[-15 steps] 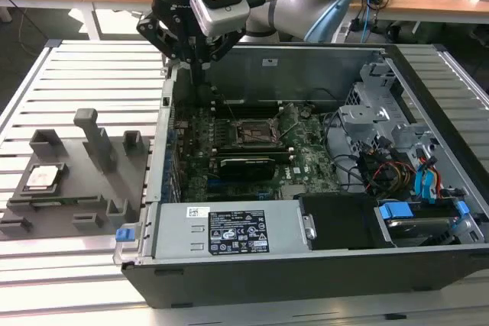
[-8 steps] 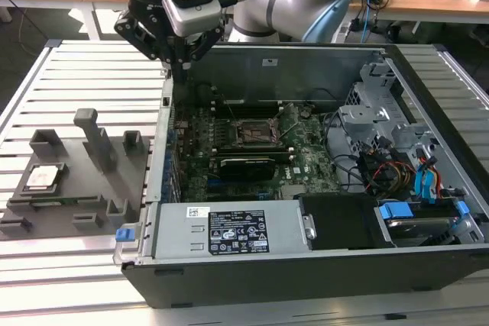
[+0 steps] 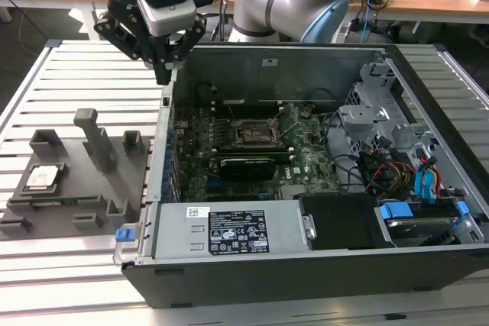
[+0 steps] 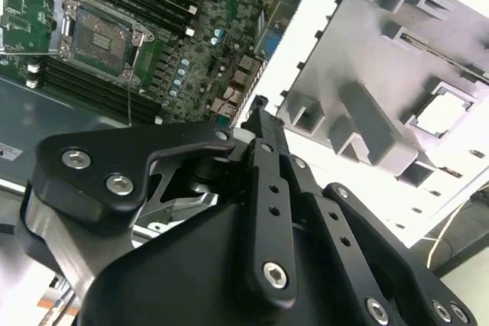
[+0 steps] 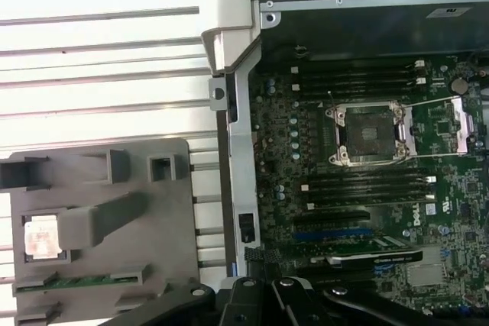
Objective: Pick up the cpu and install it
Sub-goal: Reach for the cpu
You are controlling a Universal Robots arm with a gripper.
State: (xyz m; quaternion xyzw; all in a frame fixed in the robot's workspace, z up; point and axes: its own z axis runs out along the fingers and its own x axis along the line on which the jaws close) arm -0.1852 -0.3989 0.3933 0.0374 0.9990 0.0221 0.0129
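Note:
The cpu (image 3: 43,177) is a small square chip with a pale shiny top, lying flat in a recess of the grey fixture (image 3: 92,196) on the exterior view's left. Both wrist views also show the cpu (image 4: 443,112) (image 5: 42,236) in its recess. My gripper (image 3: 163,74) hangs above the open computer case's left wall, between the fixture and the motherboard, well apart from the cpu. Its black fingers (image 4: 258,124) are shut together and hold nothing. The empty socket (image 3: 250,133) (image 5: 370,133) sits on the motherboard with its metal frame swung open.
The open computer case (image 3: 306,253) holds a power supply box (image 3: 229,230), drive cages and cables (image 3: 397,166) at the exterior view's right. Upright grey posts (image 3: 95,139) rise from the fixture. A ribbed metal table (image 3: 69,66) lies beneath everything.

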